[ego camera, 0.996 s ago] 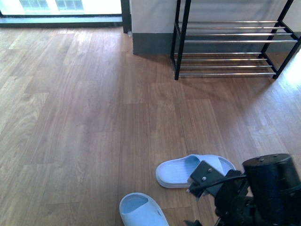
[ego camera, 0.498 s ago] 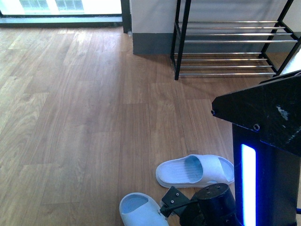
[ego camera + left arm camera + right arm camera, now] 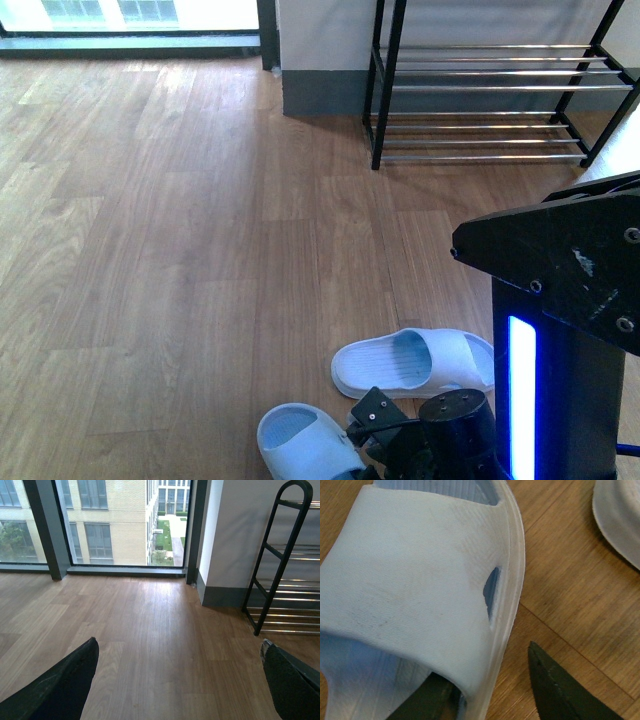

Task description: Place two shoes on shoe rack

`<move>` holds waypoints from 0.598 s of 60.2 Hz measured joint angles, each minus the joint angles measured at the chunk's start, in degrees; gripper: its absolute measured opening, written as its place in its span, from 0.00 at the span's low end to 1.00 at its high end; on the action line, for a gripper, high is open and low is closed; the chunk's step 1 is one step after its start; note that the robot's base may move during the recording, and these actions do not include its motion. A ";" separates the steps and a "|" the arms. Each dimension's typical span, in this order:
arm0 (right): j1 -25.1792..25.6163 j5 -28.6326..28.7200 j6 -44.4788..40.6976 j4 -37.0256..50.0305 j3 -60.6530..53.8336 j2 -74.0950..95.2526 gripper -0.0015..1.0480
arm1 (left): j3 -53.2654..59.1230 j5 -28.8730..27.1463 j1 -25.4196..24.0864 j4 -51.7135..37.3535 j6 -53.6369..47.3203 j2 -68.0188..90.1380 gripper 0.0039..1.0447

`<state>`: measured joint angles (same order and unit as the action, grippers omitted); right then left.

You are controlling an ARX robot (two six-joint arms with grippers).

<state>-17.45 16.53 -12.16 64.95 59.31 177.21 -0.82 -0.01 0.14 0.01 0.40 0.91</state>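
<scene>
Pale blue slide: right gripper spread astride its side edge, one finger under the strap. Left gripper spread over open floor; shoe rack well apart.

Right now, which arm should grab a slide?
Right. The right gripper has one finger under the strap of a slide, the other beside its sole. The left gripper hangs open over floor, facing the window, no shoe in view.
</scene>
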 joint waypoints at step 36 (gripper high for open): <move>16.28 -4.07 5.64 -0.50 -23.69 -32.74 0.02 | 0.00 0.00 0.00 0.00 0.00 0.00 0.91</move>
<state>-1.17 12.47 -6.52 64.45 35.62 144.46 -0.82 -0.01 0.14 0.01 0.40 0.91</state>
